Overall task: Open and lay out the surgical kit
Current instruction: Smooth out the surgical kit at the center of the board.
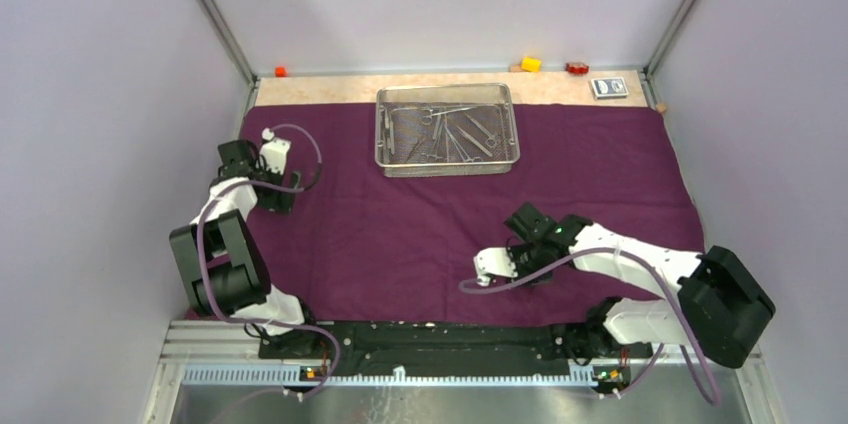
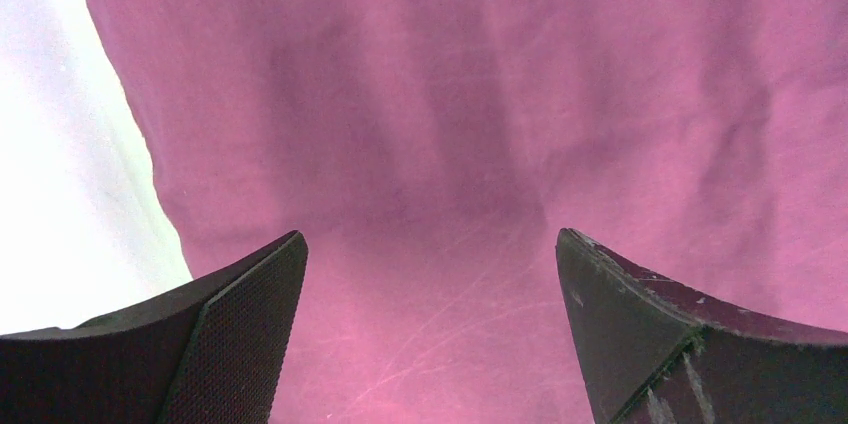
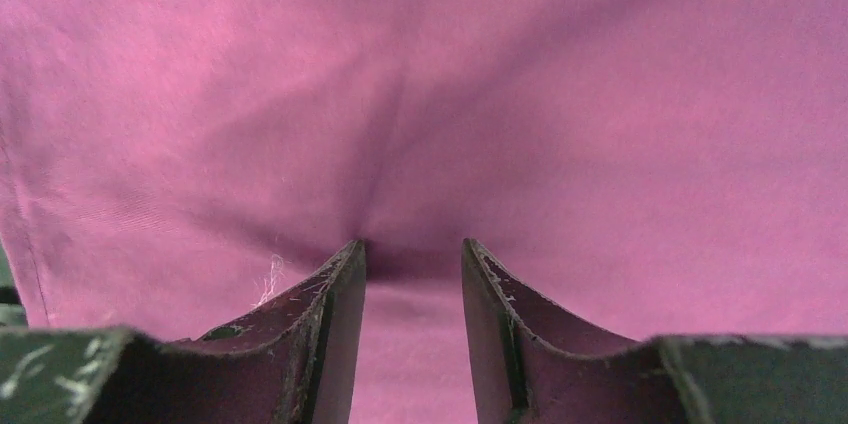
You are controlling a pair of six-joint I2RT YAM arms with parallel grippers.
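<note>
The dark purple cloth wrap (image 1: 400, 234) lies spread flat over most of the table. At its far middle stands the silver wire-mesh tray (image 1: 382, 134), with steel clamps and tweezers (image 1: 455, 134) lying in it. My left gripper (image 1: 278, 189) hovers over the cloth (image 2: 450, 124) close to its left edge, open wide (image 2: 430, 284), with nothing between the fingers. My right gripper (image 1: 535, 224) is at the near right of the cloth. Its jaws (image 3: 412, 254) stand partly open, and the tips press on the cloth (image 3: 420, 94), which creases toward them.
A bare tan strip of table (image 1: 330, 89) runs behind the cloth. Along it sit an orange block (image 1: 281, 71), a yellow block (image 1: 530, 64), a red block (image 1: 577, 68) and a blue-white card packet (image 1: 609, 87). Pale walls close in on both sides.
</note>
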